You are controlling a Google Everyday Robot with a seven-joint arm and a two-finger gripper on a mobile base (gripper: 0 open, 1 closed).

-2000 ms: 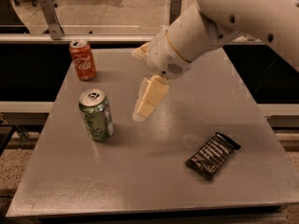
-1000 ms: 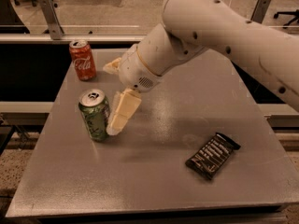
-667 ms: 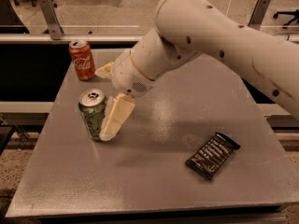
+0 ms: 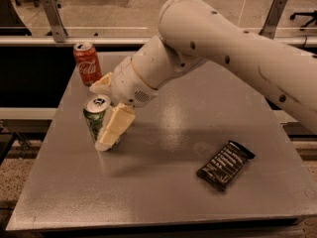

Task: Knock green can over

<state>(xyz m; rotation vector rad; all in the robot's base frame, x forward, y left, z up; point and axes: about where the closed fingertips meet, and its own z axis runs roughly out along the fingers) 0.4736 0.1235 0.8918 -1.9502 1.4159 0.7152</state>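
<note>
Two cans stood on the table (image 4: 163,187): one green can (image 4: 93,115) at the left and one red can (image 4: 87,63) behind it. The gripper (image 4: 101,118) had its two fingers spread, straddling the green can. One dark bar (image 4: 225,165) lay to the right.

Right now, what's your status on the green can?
Gripper open, straddling the green can, one finger at its side. Can standing, not yet over. Red can behind, snack bar off to the side, neither in the way.

Green can (image 4: 92,119) — gripper (image 4: 100,115) at it — red can (image 4: 87,64), bar (image 4: 225,165): one each.
</note>
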